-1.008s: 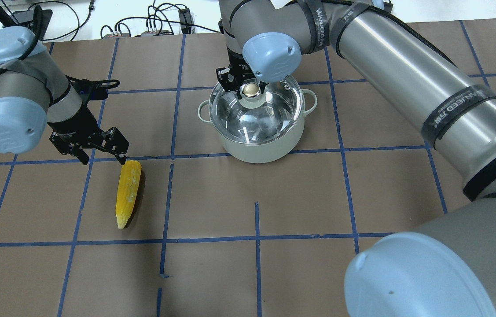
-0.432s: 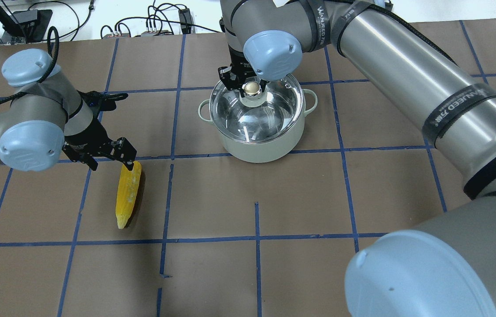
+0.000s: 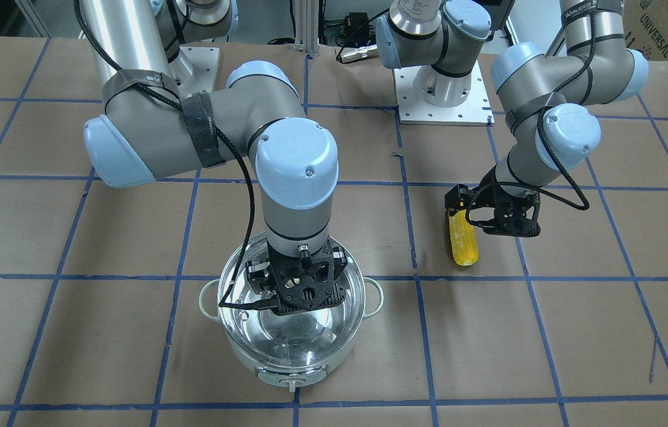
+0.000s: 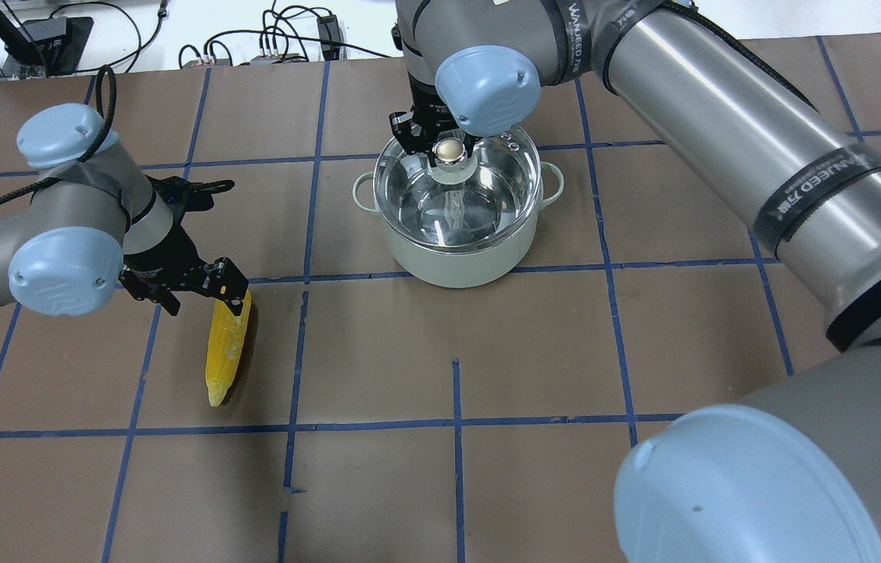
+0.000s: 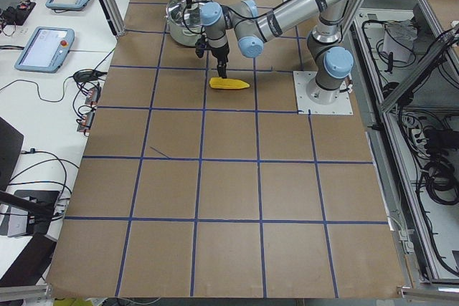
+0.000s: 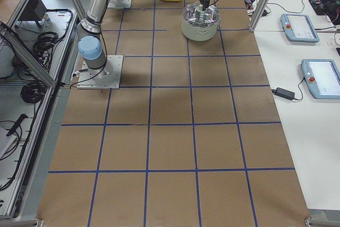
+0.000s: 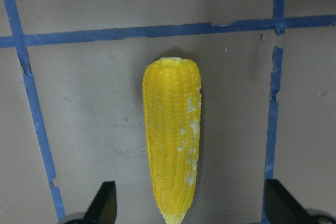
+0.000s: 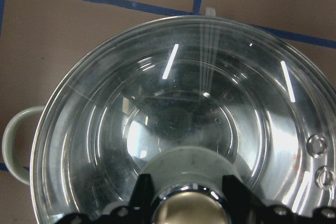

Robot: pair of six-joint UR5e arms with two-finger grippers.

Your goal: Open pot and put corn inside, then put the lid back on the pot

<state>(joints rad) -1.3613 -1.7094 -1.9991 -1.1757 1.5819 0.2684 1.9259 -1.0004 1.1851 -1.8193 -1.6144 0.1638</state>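
1. On the brown paper table [image 4: 534,352] there are 1 pot [image 4: 456,264], 1 lid [image 4: 491,195] and 1 corn [image 4: 227,352], with 2 arms over them.
2. The right arm [image 4: 721,141] stretches to the pot's centre, its wrist pointing straight down. The right gripper [image 8: 187,198] has its 2 fingers closed against opposite sides of the lid's knob [image 4: 449,150], and the wrist view shows no gap. The lid sits on the pot.
3. The left arm [image 4: 65,234] is bent, wrist down. The left gripper [image 4: 205,307] hangs over the corn, spread wide and holding nothing. In its wrist view the 2 fingers stand apart from the ear.
4. The corn lies flat on the paper, well apart from the pot, on the robot's left.
5. The lid is clear domed glass. The pot is shiny steel inside and pale outside, with 2 loop handles [image 4: 362,193]. The corn is yellow, ridged and tapered, with whitish patches.
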